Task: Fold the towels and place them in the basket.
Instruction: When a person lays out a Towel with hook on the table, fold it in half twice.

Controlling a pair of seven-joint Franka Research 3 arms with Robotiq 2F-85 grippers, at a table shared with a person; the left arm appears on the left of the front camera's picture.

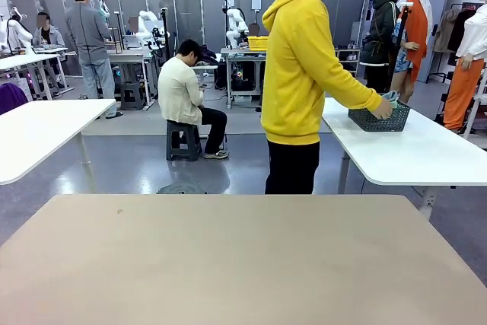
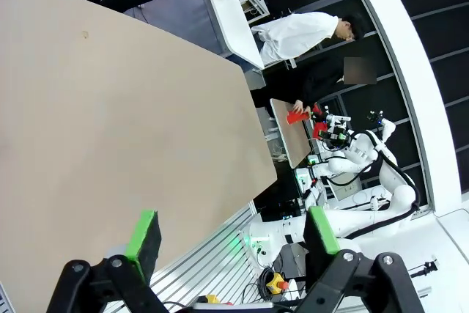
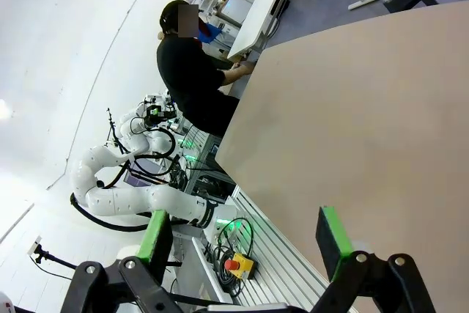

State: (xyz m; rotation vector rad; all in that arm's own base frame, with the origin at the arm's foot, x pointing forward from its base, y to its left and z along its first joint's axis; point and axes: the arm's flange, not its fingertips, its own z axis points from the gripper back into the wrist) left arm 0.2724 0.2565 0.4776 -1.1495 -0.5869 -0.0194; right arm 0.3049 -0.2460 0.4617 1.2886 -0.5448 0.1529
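Left gripper (image 2: 233,231) and right gripper (image 3: 243,236) are held wide open and empty above the tan table (image 1: 243,264). Beyond its far right corner, the basket (image 1: 378,120) is seen on a white side table (image 1: 426,154), a bunched towel (image 1: 390,97) held at its rim by the person's hand (image 1: 383,109); the right arm is judged nearer.

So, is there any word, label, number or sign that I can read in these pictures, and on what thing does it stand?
No text can be read in any of the views.
White sheets on the far partitions: too small to read.
Basket: no label visible.
Yellow hoodie: no print visible.
Table: bare, no marking to read.
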